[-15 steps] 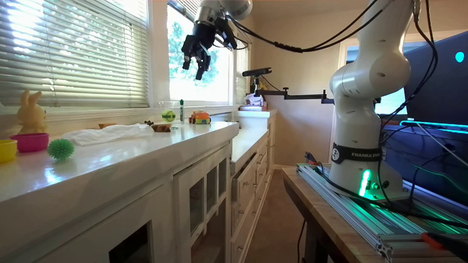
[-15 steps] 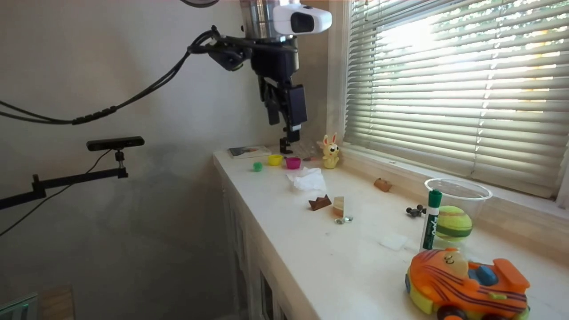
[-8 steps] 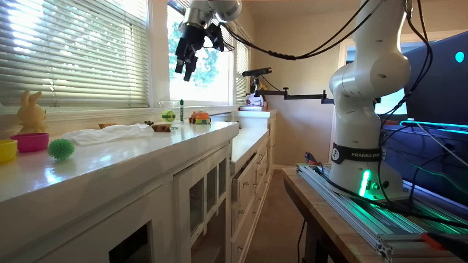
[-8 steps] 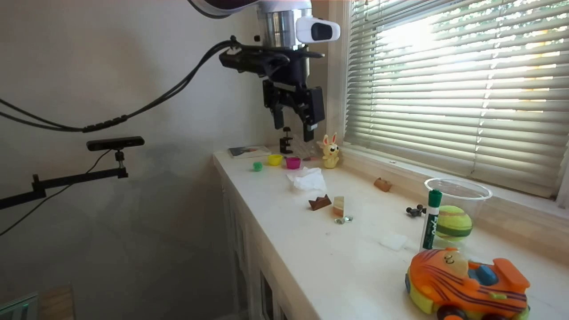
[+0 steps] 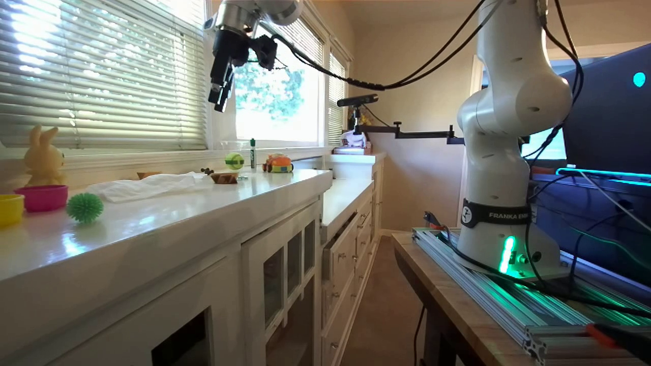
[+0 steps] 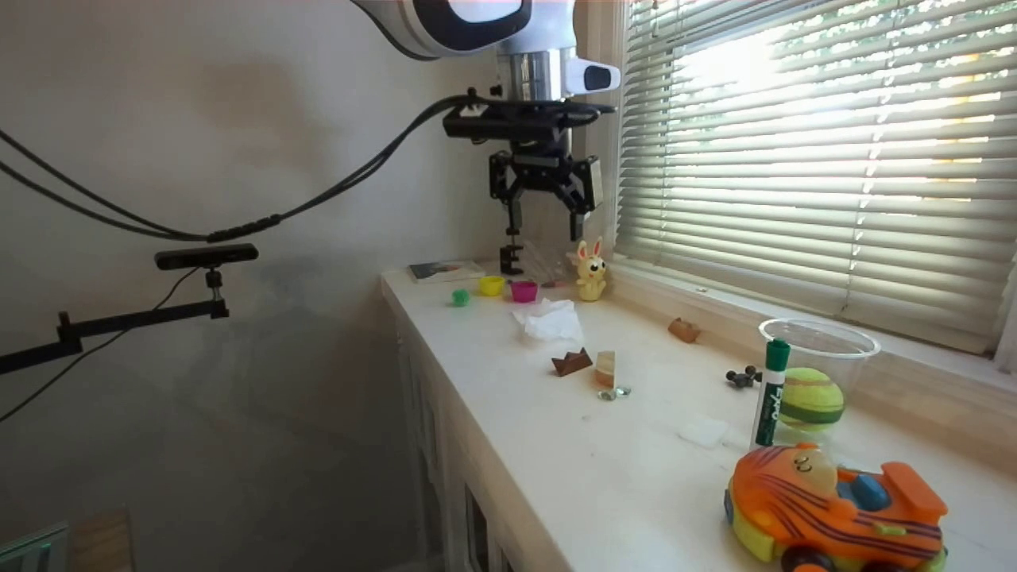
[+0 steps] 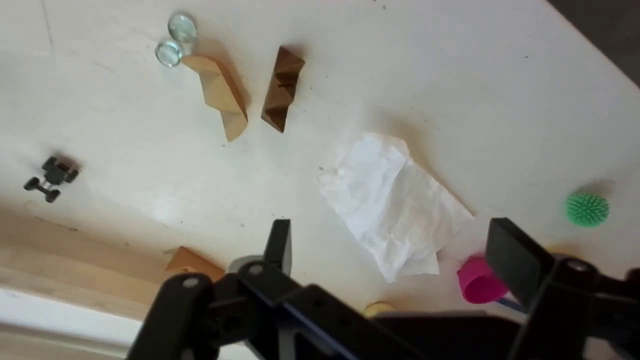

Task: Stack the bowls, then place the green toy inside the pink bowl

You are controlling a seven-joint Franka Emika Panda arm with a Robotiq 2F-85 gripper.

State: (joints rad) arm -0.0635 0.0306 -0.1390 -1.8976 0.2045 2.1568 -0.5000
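The pink bowl (image 5: 45,198) stands on the white counter beside the yellow bowl (image 5: 10,210), apart and unstacked. Both also show in an exterior view, pink bowl (image 6: 524,291) and yellow bowl (image 6: 491,286). The spiky green toy (image 5: 84,208) lies on the counter near the bowls; it also shows in the wrist view (image 7: 587,209). My gripper (image 6: 546,229) is open and empty, high above the counter. In the wrist view my gripper (image 7: 390,235) has its fingers wide apart; the right finger partly covers the pink bowl (image 7: 475,277) and hides most of the yellow bowl.
A pale rabbit figure (image 6: 590,274) stands behind the pink bowl. A crumpled white cloth (image 7: 400,210) lies below the gripper. Brown folded pieces (image 6: 572,362), a clear cup (image 6: 822,342), a marker (image 6: 769,397) and an orange toy car (image 6: 834,508) are on the counter.
My gripper has moved along above the counter towards the bowls' end and turned, and its fingers stay open. The bowls and the green toy have not moved.
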